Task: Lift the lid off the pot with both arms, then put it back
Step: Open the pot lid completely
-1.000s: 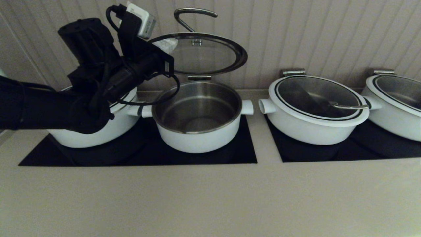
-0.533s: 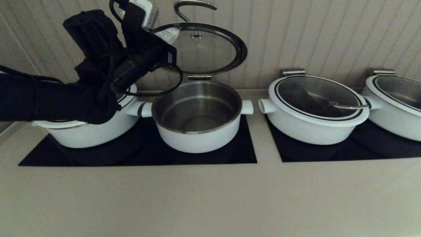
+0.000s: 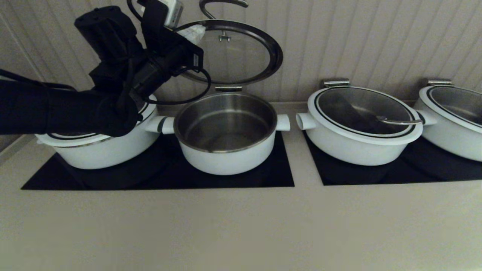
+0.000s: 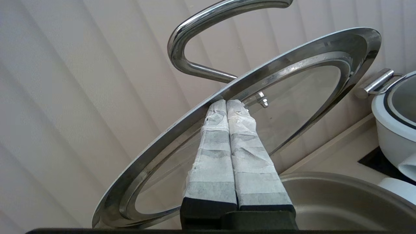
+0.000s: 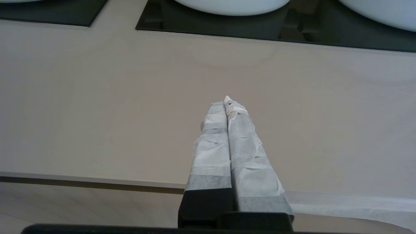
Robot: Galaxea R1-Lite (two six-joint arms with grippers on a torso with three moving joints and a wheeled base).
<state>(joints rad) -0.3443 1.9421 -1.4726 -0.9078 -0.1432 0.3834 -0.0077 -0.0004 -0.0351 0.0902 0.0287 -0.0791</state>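
The lid [image 3: 233, 56] hangs tilted above the open pot [image 3: 226, 150], its near-left side raised, its low back edge close to the pot's back rim. Its steel hook handle [image 3: 222, 3] reaches the view's top. My left gripper [image 3: 194, 33] is shut, its tips pressed under the lid's left rim. In the left wrist view the gripper [image 4: 226, 103] touches the lid [image 4: 292, 97] from below, with the pot [image 4: 341, 201] beneath. My right gripper [image 5: 226, 103] is shut and empty over the bare counter, outside the head view.
A wide white pot [image 3: 101, 150] sits under my left arm. Two wide lidded pots [image 3: 361, 124] [image 3: 452, 116] stand to the right. Black cooktops [image 3: 150, 177] [image 3: 414, 169] lie under them. A ribbed wall [image 3: 339, 37] is close behind. The counter [image 3: 241, 226] stretches in front.
My left arm has risen, and the lid has gone up with it and tilted steeper. The handle now touches the view's top.
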